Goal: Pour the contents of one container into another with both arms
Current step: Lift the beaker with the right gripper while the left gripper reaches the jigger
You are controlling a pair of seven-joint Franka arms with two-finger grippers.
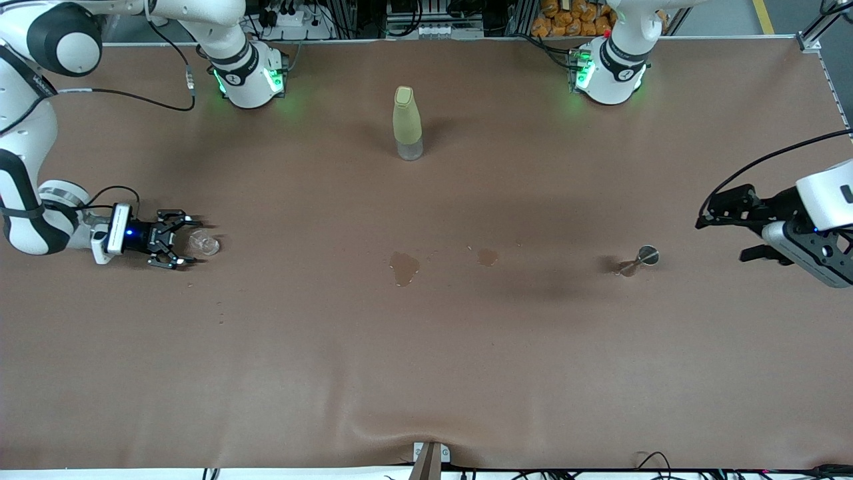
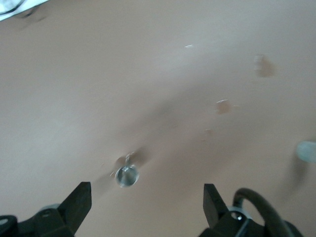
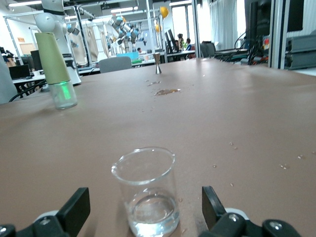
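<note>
Right gripper (image 1: 174, 249) sits low at the right arm's end of the table (image 1: 426, 347), fingers apart, with a clear beaker (image 1: 203, 244) just off its fingertips. The beaker is not clamped. Right wrist view shows what the front view can't: the beaker (image 3: 147, 190) stands upright between the two open fingers (image 3: 74, 210), has a pouring lip, and holds a little clear liquid at the bottom. The front view only gives a glassy blur there.

Left gripper (image 1: 716, 217) hangs in the air over the left arm's end of the table, fingers spread wide and holding nothing. A small metal jigger (image 1: 644, 257) stands on the table near it, toward the table's middle. Left wrist view looks down on the jigger (image 2: 127, 176), showing its round open mouth, lying ahead of the gap between the fingers (image 2: 79, 202) and apart from them.

A tall bottle (image 1: 407, 123) with a yellow-green sleeve and a clear base stands mid-table, well apart from both grippers, toward the robot bases. In the right wrist view the bottle (image 3: 55, 69) appears upright and the jigger (image 3: 158, 63) shows as an hourglass shape in the distance.

Wet stains (image 1: 404, 268) mark the table between the grippers; small droplets lie near the beaker.

No readable labels or writing on the containers.
</note>
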